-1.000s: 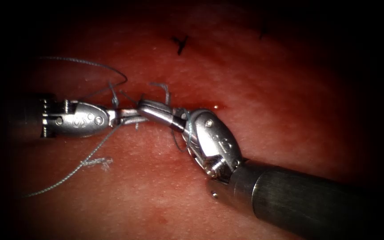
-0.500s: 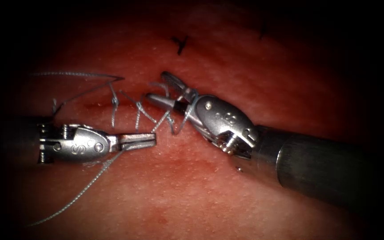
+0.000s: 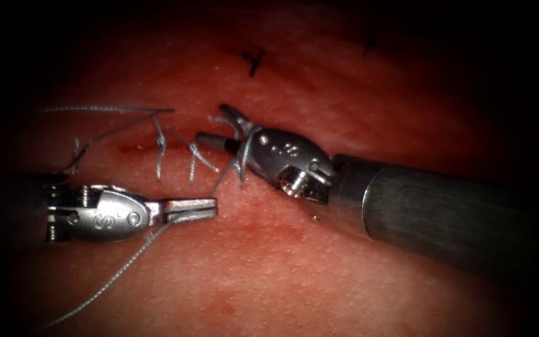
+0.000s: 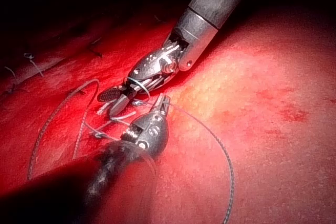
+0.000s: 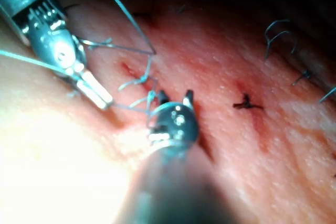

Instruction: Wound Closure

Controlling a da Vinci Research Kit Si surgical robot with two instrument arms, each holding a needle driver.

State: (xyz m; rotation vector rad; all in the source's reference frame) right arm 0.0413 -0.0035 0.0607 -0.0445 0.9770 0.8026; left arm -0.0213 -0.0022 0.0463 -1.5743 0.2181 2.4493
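My left tool [image 3: 189,209] lies low on the left of the tissue [image 3: 294,274], below the cut [image 3: 135,148], jaws shut on the thread [image 3: 223,178]. From these jaws the thread rises to a loop [image 3: 245,150] wound around my right tool [image 3: 212,123], just behind its jaws. Those jaws stand open at the cut's right end with nothing between them. A long tail [image 3: 104,284] trails down and left from the left tool. The left wrist view has the right tool [image 4: 113,102] open beside my left tool [image 4: 160,103]. In the right wrist view the thread joins both tools [image 5: 175,97] [image 5: 98,94].
Two stitches [image 3: 160,153] [image 3: 193,163] cross the cut, and a slack strand [image 3: 104,109] lies above it at the left. Older dark stitches [image 3: 254,61] [image 3: 369,43] sit farther back. The tissue around the cut is red. The right shaft [image 3: 444,215] crosses the right side.
My left tool has drawn down and away from the right tool, taking thread with it. The right tool rose, swung its wrist, and opened its jaws, with thread wound round it.
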